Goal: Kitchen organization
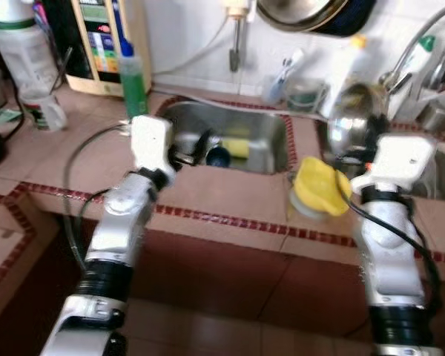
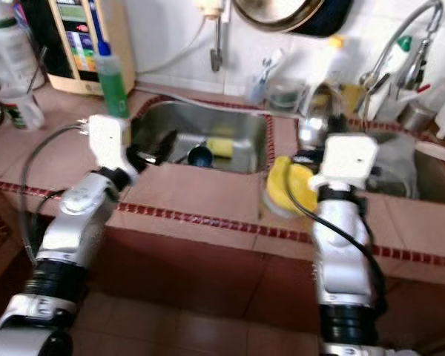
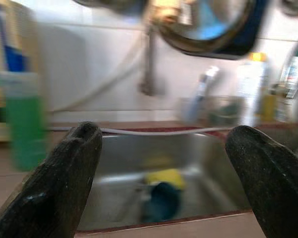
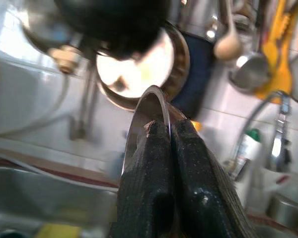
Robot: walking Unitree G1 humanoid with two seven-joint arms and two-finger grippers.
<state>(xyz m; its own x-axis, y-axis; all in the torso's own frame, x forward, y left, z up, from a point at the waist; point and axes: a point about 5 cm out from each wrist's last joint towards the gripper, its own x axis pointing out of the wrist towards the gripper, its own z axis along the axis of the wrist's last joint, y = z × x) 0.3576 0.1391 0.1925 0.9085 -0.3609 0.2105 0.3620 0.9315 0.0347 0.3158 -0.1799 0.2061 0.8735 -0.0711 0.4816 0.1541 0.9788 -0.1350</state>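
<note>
My left gripper [image 1: 196, 148] hangs open over the near left edge of the small steel sink [image 1: 271, 130], its black fingers [image 3: 74, 163] wide apart with nothing between them. In the sink lie a yellow sponge [image 1: 237, 147] and a dark blue round item [image 1: 217, 156]. My right gripper [image 4: 166, 129] is shut on the thin rim of a shiny steel bowl [image 4: 150, 101], held on its side above the counter right of the sink [image 1: 352, 122]. A yellow plastic item [image 1: 319, 185] sits on the tiled counter just below that arm.
A green soap bottle [image 1: 133, 85] stands at the sink's back left corner, with a white jug [image 1: 26, 52] further left. Pans hang on the tiled wall [image 1: 311, 15]. A tap [image 1: 415, 52] and a second basin crowded with dishes lie to the right.
</note>
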